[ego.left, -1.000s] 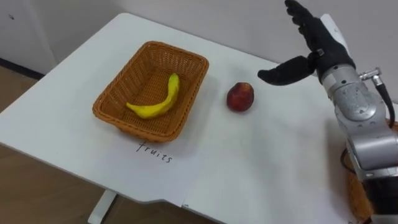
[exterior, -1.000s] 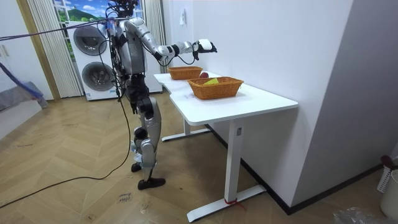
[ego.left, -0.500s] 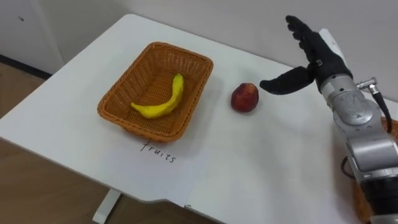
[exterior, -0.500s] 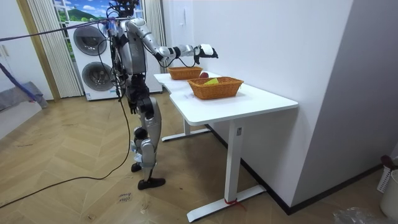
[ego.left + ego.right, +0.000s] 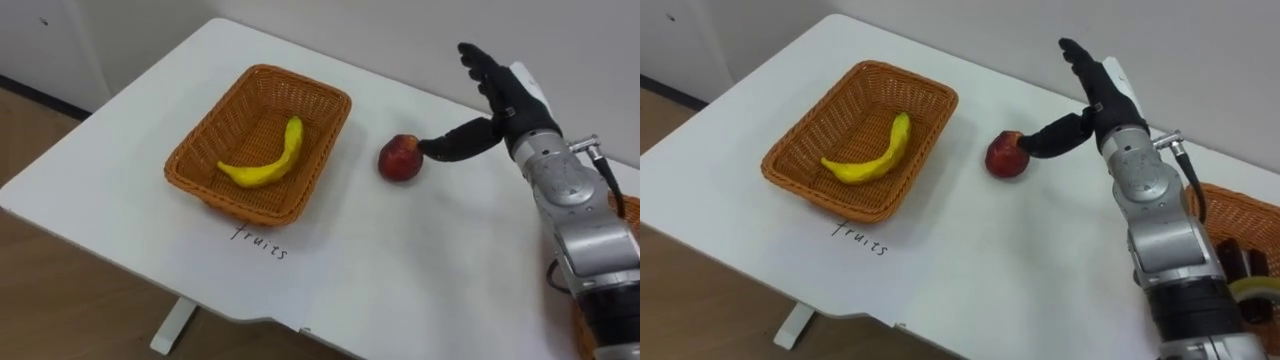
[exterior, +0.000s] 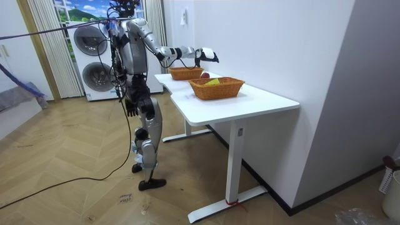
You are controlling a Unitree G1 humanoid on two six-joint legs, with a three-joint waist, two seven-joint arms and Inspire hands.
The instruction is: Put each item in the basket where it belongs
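Note:
A red apple (image 5: 400,158) lies on the white table (image 5: 400,265), just right of a wicker basket (image 5: 215,150) that holds a yellow banana (image 5: 266,163). My right hand (image 5: 503,92) hovers over the table to the right of the apple, fingers straight and spread, open. Its thumb tip is still above the apple's right side. In the room view I stand at the table's end with the right arm stretched over it, and my left hand (image 6: 130,109) hangs by my hip.
A second wicker basket (image 5: 1232,222) stands at the table's right end, with dark items (image 5: 1240,262) in it. A handwritten label (image 5: 260,243) marks the table in front of the banana's basket. A wall runs along the table's far side.
My right hand has come down and leftward toward the apple, and its thumb is now near the fruit. The camera has shifted slightly. Apple, banana and baskets have stayed put.

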